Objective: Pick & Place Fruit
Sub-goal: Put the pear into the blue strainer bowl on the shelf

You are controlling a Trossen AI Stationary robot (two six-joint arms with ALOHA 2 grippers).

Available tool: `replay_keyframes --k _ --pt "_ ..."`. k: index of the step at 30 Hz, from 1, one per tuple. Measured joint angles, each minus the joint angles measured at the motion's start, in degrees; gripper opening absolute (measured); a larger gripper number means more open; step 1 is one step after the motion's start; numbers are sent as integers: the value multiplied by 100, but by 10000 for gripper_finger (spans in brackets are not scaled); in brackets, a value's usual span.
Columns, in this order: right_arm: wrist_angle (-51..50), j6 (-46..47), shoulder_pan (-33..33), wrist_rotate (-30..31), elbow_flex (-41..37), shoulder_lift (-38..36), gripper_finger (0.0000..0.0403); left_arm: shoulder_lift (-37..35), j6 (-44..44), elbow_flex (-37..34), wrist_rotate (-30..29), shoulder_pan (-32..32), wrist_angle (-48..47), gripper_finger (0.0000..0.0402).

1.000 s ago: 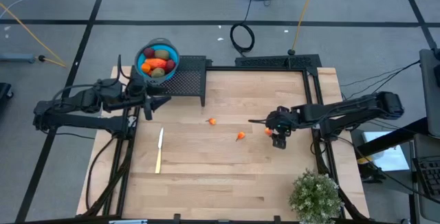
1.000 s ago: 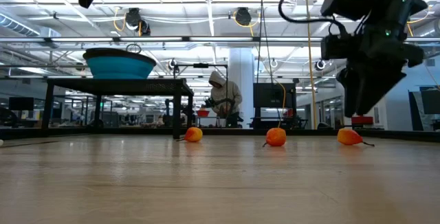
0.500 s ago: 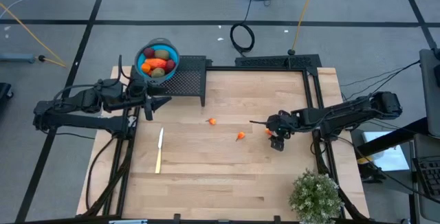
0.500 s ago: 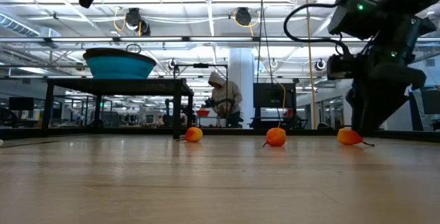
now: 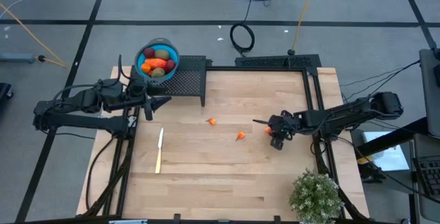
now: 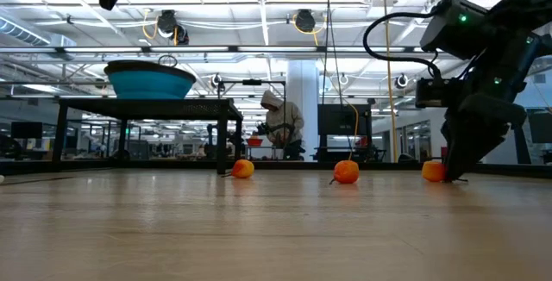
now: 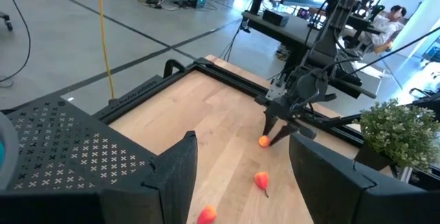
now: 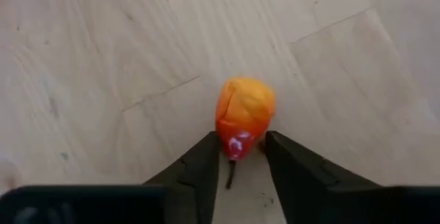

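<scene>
Item: small orange fruit point(image 8: 245, 114), stemmed, lying on the counter point(image 5: 227, 176) close to its right edge, about midway along that edge. One of three tiny orange pieces on the bare wood; the second orange piece point(image 5: 240, 136) lies near the counter's middle, the third orange piece point(image 5: 212, 121) a little further toward the left side.

Right gripper point(image 5: 269, 132): down at counter level over the first fruit. In the right wrist view the two fingers point(image 8: 199, 165) stand one on each side of the fruit's lower end, with only a narrow gap between them; they are touching or nearly touching its skin. Whether the grip is firm cannot be told.

Left gripper point(image 5: 159, 102): waiting at the far left corner of the counter, just beside the perforated stand; its fingers point(image 7: 175, 176) are apart and hold nothing.

Destination, as judged: blue bowl point(image 5: 169, 49) on the stand beyond the far left corner, already holding larger fruit point(image 5: 157, 64) in red, orange and green.

Also present: pale knife point(image 5: 159, 149) lying near the left edge; potted plant point(image 5: 315, 195) at the near right corner.

Step in hand, as judged: the pick of the first orange piece, at the point of closing.

Next move calls for: completing the squeeze without rolling the small round piece out from between the fingers, then a straight lift clear of the wood before carrying across the counter to the bowl. The grip sits low on the fruit, near the stem, so slip is a fair risk.
</scene>
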Motion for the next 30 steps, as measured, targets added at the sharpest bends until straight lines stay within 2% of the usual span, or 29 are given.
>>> replay_keyframes --k 11,17,21,25,30 --pt "24 -27 -4 24 0 1 13 0 -12 0 -2 0 5 230" --pt "45 -86 4 -586 72 -266 11 11 -350 0 2 0 13 230" --pt "549 -361 2 -921 214 -604 4 67 -896 0 2 -2 55 230" --pt "1362 -741 2 -921 354 -947 4 225 -1189 0 215 0 268 230" --pt "2474 -1381 2 -737 454 -1221 3 662 -1429 2 654 -4 1034 230"
